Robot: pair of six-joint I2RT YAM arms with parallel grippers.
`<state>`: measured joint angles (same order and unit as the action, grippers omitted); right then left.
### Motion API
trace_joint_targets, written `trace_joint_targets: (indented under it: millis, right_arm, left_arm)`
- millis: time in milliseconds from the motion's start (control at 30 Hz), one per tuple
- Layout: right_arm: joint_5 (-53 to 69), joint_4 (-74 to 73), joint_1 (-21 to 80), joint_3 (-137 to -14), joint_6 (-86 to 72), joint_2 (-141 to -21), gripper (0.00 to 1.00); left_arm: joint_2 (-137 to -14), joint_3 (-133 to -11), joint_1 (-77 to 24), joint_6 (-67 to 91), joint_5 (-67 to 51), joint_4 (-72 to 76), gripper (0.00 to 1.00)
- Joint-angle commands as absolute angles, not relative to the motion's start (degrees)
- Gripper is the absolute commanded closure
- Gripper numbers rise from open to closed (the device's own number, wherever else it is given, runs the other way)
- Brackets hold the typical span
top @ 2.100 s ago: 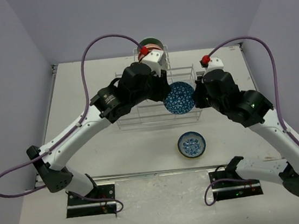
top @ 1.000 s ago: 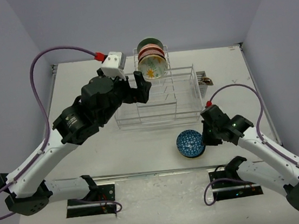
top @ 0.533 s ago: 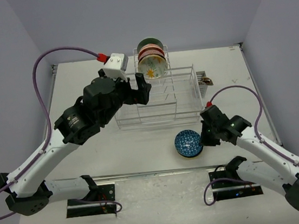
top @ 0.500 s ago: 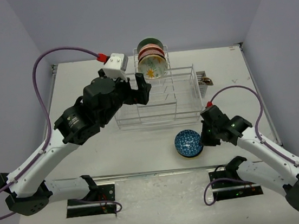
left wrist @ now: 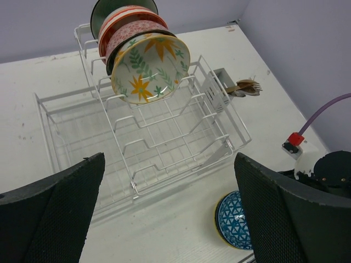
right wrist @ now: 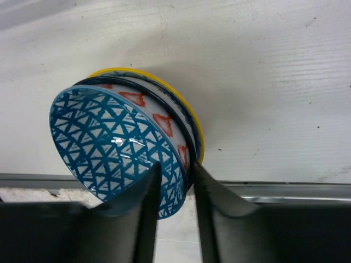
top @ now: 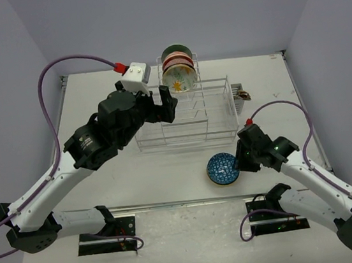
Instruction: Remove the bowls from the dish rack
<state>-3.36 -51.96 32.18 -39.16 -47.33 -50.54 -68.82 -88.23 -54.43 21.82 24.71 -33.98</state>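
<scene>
Left gripper point(left wrist: 169, 159): spread wide, nothing between the fingers; held above the near-left part of the dish rack point(left wrist: 164, 148).
Right gripper point(right wrist: 175, 165): lowered to the stack. Its fingers are set either side of the rim of the blue mosaic bowl point(right wrist: 109, 148), one inside and one outside. The rim is being freed.
Blue mosaic bowl: nested on a dark-blue-rimmed bowl and a yellow-edged bowl point(right wrist: 164, 85). The stack of three is set on the table point(top: 155, 172) near the rack's near-right corner, close to the table's near edge.
Bowls in rack: five are seen on edge at the far end of the central row. The floral bowl point(left wrist: 148, 68) is foremost, then a dark-rimmed bowl, the pink-patterned bowl point(left wrist: 134, 30), the orange-red banded bowl point(left wrist: 126, 13) and the dark green bowl point(left wrist: 101, 11) at the back.
Caddy point(left wrist: 219, 90): fixed to the rack's right side; wooden utensils point(left wrist: 244, 86) are held in it.
</scene>
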Motion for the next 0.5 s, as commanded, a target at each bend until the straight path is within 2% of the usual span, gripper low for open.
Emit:
trace_joint_targets:
  millis: [0, 33, 67, 133, 167, 200, 233, 467]
  right_arm:
    - [-4.7, -52.4, 32.0, -40.8, -48.8, -49.7, 0.62]
    - [-5.0, -53.0, 32.0, -41.6, -49.0, -49.6, 0.53]
    - [-5.3, -54.7, 32.0, -42.2, -49.1, -49.5, 0.35]
    - [-6.2, -56.5, 32.0, -44.5, -49.1, -49.1, 0.27]
    - [-6.6, -58.4, 32.0, -45.6, -49.0, -48.4, 0.18]
    - [-8.2, -59.4, 32.0, -46.7, -48.7, -48.0, 0.04]
    - [-9.2, -60.5, 32.0, -49.2, -48.6, -47.6, 0.01]
    - [-14.0, -62.9, 32.0, -58.7, -42.9, -47.0, 0.01]
  left_arm:
    - [-68.6, -89.6, -54.4, 20.0, 27.2, -33.5, 0.00]
    - [-68.6, -89.6, -54.4, 19.6, 27.3, -33.5, 0.00]
    - [-68.6, -89.7, -54.4, 19.1, 27.5, -33.7, 0.00]
    - [-69.1, -90.3, -54.4, 18.1, 28.5, -34.2, 0.00]
    - [-69.7, -91.0, -54.4, 17.9, 29.1, -35.0, 0.00]
    - [-70.0, -91.3, -54.4, 17.3, 30.2, -35.2, 0.00]
    - [-70.4, -91.5, -54.4, 16.7, 30.7, -35.3, 0.00]
    - [-77.0, -94.8, -54.2, 6.4, 38.1, -32.3, 0.00]
